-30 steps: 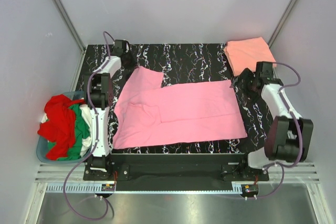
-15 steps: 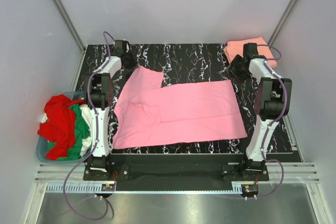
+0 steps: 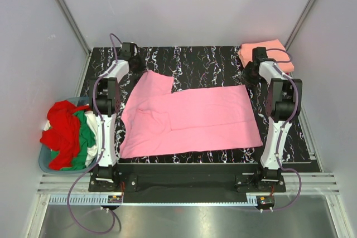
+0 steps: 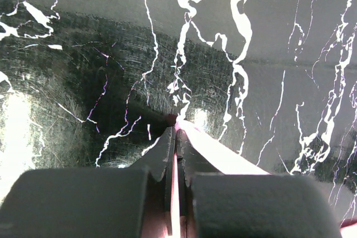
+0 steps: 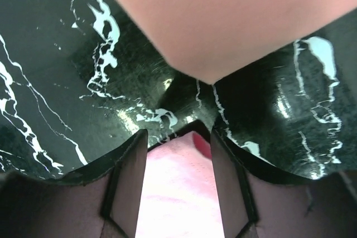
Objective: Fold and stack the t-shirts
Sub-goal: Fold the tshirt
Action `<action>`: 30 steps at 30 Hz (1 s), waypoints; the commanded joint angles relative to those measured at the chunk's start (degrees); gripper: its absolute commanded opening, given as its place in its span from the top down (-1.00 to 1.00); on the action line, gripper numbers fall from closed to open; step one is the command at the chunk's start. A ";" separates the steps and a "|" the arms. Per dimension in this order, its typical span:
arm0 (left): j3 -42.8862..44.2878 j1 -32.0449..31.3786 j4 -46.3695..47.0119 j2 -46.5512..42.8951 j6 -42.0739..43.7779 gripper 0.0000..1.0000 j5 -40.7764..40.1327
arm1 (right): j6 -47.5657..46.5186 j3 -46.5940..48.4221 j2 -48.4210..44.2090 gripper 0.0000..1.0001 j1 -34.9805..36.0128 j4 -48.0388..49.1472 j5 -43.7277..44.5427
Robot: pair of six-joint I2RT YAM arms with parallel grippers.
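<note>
The bubblegum pink t-shirt (image 3: 189,118) lies spread flat on the black marbled table (image 3: 206,59). My left gripper (image 3: 137,66) is at the shirt's far left corner. In the left wrist view it (image 4: 177,132) is shut on a thin fold of pink cloth (image 4: 223,157). My right gripper (image 3: 250,79) is at the shirt's far right corner. In the right wrist view it (image 5: 178,149) is open, and the pink corner (image 5: 178,193) lies between its jaws. The folded salmon-orange t-shirt (image 3: 270,54) lies at the far right corner and also shows in the right wrist view (image 5: 234,20).
A rectangular blue-grey basket (image 3: 47,164) stands off the table's left edge. It holds a red shirt (image 3: 64,126), a green shirt (image 3: 85,132) and a white shirt (image 3: 96,147). Grey walls close in the back and sides.
My right arm swung in from the right side. Its gripper moved left to the pink shirt's far right corner. The left arm and the shirt have not moved.
</note>
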 commanded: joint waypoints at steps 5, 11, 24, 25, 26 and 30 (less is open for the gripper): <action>-1.17 0.19 0.29 -1.93 -0.07 1.00 -0.38 | -1.18 2.09 2.11 0.17 1.49 -0.60 2.80; -1.08 0.19 -0.06 -1.93 0.01 1.00 -0.11 | -1.53 0.60 1.32 0.91 1.58 -0.60 3.42; -1.25 0.10 -7.79 -12.46 1.51 1.00 -1.78 | -2.41 0.60 -5.53 1.00 1.49 -2.36 4.56; -1.69 0.10 -8.14 -13.43 1.59 1.00 -1.87 | -2.41 0.25 -6.75 1.00 1.49 -2.27 4.47; -2.13 0.01 -8.58 -14.49 1.68 1.00 -2.30 | -2.41 -0.02 -7.38 1.00 1.58 -2.36 4.39; -5.90 -0.25 -10.51 -20.37 2.56 1.00 -2.49 | -2.58 -1.16 -10.63 1.00 1.49 -2.89 4.39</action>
